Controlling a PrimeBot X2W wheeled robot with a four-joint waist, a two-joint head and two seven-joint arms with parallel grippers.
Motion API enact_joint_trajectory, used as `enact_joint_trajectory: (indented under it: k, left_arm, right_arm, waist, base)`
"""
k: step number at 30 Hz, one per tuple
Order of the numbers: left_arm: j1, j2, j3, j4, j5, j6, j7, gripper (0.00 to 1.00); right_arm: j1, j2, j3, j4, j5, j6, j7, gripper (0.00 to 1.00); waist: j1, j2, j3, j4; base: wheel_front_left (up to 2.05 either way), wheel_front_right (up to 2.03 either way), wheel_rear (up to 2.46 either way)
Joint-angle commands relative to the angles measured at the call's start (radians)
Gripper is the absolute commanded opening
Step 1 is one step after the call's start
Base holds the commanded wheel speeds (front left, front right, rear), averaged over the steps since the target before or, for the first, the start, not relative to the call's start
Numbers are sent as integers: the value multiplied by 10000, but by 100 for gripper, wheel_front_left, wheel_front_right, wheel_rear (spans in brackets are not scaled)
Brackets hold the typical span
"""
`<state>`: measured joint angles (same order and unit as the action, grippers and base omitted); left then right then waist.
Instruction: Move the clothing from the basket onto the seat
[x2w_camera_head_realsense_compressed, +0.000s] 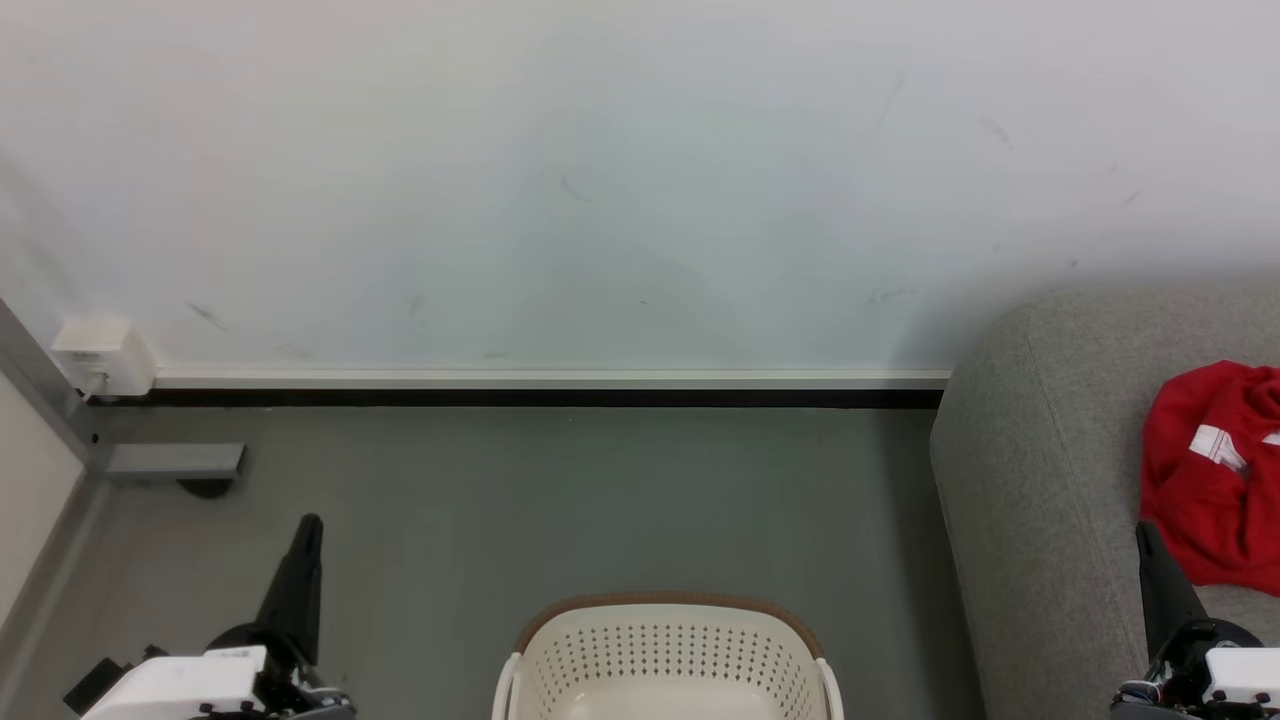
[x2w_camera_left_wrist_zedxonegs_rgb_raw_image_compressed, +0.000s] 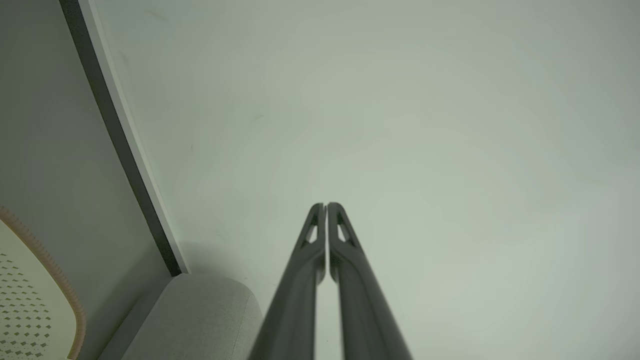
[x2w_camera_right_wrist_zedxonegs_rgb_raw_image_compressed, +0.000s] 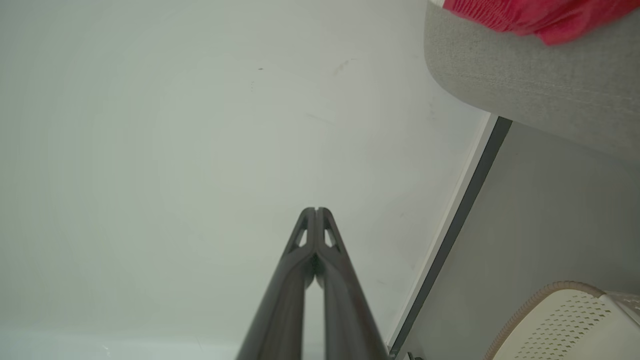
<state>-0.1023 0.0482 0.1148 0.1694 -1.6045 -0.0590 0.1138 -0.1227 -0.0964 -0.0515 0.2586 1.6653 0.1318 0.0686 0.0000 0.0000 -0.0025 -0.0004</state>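
Seeing red clothing (x2w_camera_head_realsense_compressed: 1215, 490) lying bunched up on the grey sofa (x2w_camera_head_realsense_compressed: 1040, 480), at the right. Seeing the white basket (x2w_camera_head_realsense_compressed: 665, 602) sitting on the floor (x2w_camera_head_realsense_compressed: 560, 500) near the sofa. Holding the left claw (x2w_camera_head_realsense_compressed: 308, 528) and right claw (x2w_camera_head_realsense_compressed: 1146, 535) pinched shut, fingers pressed together.

Closed right hand (x2w_camera_right_wrist_zedxonegs_rgb_raw_image_compressed: 316, 209), red clothing (x2w_camera_right_wrist_zedxonegs_rgb_raw_image_compressed: 540, 15) on seat (x2w_camera_right_wrist_zedxonegs_rgb_raw_image_compressed: 525, 85), basket (x2w_camera_right_wrist_zedxonegs_rgb_raw_image_compressed: 565, 325)
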Motion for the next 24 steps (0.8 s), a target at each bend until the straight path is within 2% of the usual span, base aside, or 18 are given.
enact_joint_trajectory:
  k: [1, 24]
  left_arm:
    - [-60, 37, 33, -23, -140, 31, 30, 0]
    - [-59, 37, 32, -25, -141, 9, 30, 0]
  right_arm:
    - [-60, -83, 12, -45, 92, -21, -66, 0]
    - [-39, -227, 202, -66, 234, -21, -196, 0]
  waist:
    - [0, 0, 0, 0]
    - [0, 0, 1, 0]
  base:
    - [0, 0, 0]
    - [0, 0, 0]
